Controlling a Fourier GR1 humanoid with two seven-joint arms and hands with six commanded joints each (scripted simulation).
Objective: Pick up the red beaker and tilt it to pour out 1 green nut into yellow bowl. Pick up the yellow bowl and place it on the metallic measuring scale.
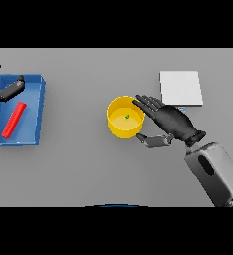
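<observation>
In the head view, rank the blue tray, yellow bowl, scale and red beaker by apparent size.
1. blue tray
2. metallic measuring scale, slightly larger in outline than the bowl
3. yellow bowl
4. red beaker, lying in the tray

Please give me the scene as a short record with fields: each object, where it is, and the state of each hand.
yellow bowl: upright on the grey table, centre
green nut: inside the yellow bowl
red beaker: lying on its side in the blue tray, at left
metallic scale: right of the bowl, farther back, nothing on it
right hand: open, fingers at the bowl's right rim, thumb near its wall
left hand: open, over the tray's far left corner, holding nothing
</observation>
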